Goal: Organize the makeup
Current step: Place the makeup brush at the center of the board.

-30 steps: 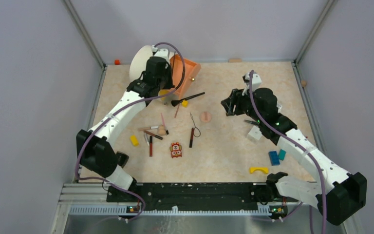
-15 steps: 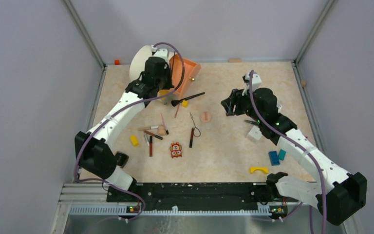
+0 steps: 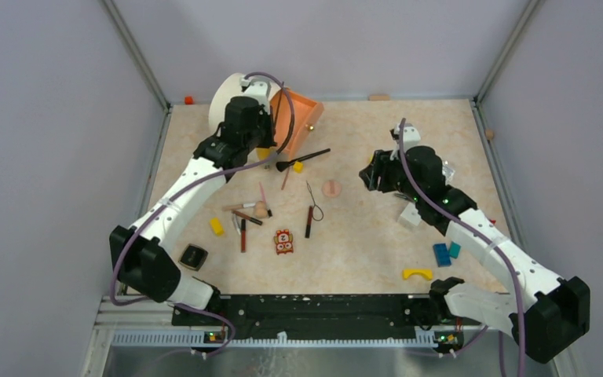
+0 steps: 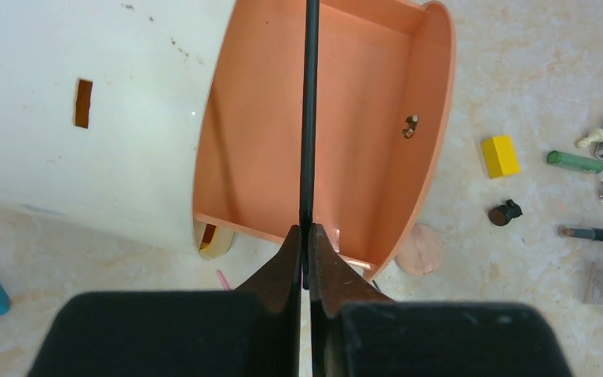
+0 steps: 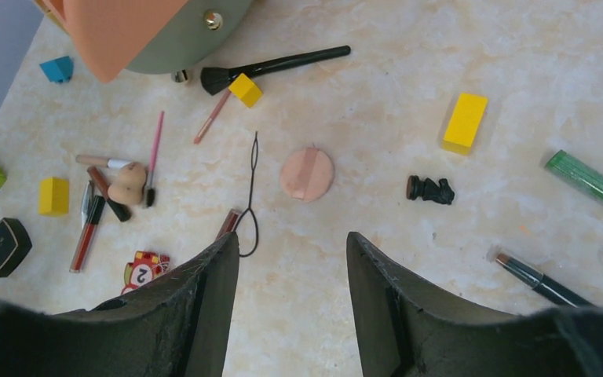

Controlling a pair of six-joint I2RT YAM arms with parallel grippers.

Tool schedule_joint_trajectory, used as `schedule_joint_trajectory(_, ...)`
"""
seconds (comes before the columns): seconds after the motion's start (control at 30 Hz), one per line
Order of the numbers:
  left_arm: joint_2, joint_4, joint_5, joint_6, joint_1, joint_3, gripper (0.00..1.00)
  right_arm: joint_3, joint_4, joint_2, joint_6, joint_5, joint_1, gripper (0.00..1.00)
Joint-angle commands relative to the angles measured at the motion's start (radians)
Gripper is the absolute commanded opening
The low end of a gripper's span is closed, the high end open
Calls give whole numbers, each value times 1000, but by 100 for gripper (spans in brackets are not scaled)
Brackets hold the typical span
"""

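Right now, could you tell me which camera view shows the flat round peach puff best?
The right wrist view: the puff lies whole, large and unobstructed. Top external shows it small; left wrist shows it partly hidden behind the orange container.

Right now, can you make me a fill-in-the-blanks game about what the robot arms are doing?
1. The left gripper is shut on a thin ___ makeup stick.
2. That stick points into the open ___ box.
3. The right gripper is ___ and holds nothing.
4. The small cube beside the long black makeup brush is ___.

Missing words: black, orange, open, yellow.
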Motion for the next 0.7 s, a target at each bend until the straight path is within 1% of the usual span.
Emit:
schedule_joint_trajectory(0.0, -63, 59, 58, 70, -22, 32, 0, -3, -5, -34, 24, 69, -11, 52)
schedule_joint_trajectory(0.03, -59, 49, 41, 89, -44, 51, 0, -4, -8, -40, 29, 86, -11, 52)
schedule_joint_trajectory(0.13, -31, 24, -51, 145, -172, 111, 0, -2, -30, -58, 51, 155, -11, 52)
schedule_joint_trajectory(0.2, -8, 21, -92, 151, -275, 136, 0, 11, -76, -75, 85, 285, -11, 53)
schedule_joint_trajectory(0.27, 8, 24, -99, 122, -325, 134, 0, 31, -144, -103, 126, 432, -11, 54)
schedule_joint_trajectory(0.33, 17, 36, -90, 80, -356, 90, 0, 54, -212, -150, 155, 564, -12, 54)
schedule_joint_trajectory(0.4, 22, 60, -63, 37, -380, 23, 0, 61, -257, -195, 161, 644, -15, 57)
schedule_joint_trajectory(0.5, 46, 92, -25, -33, -402, -94, 0, 77, -313, -219, 165, 684, -19, 63)
schedule_joint_trajectory(0.6, 80, 121, 66, -107, -408, -198, 0, 119, -427, -169, 199, 698, -21, 69)
schedule_joint_trajectory(0.67, 121, 123, 111, -139, -415, -240, 0, 128, -497, -131, 250, 702, -21, 72)
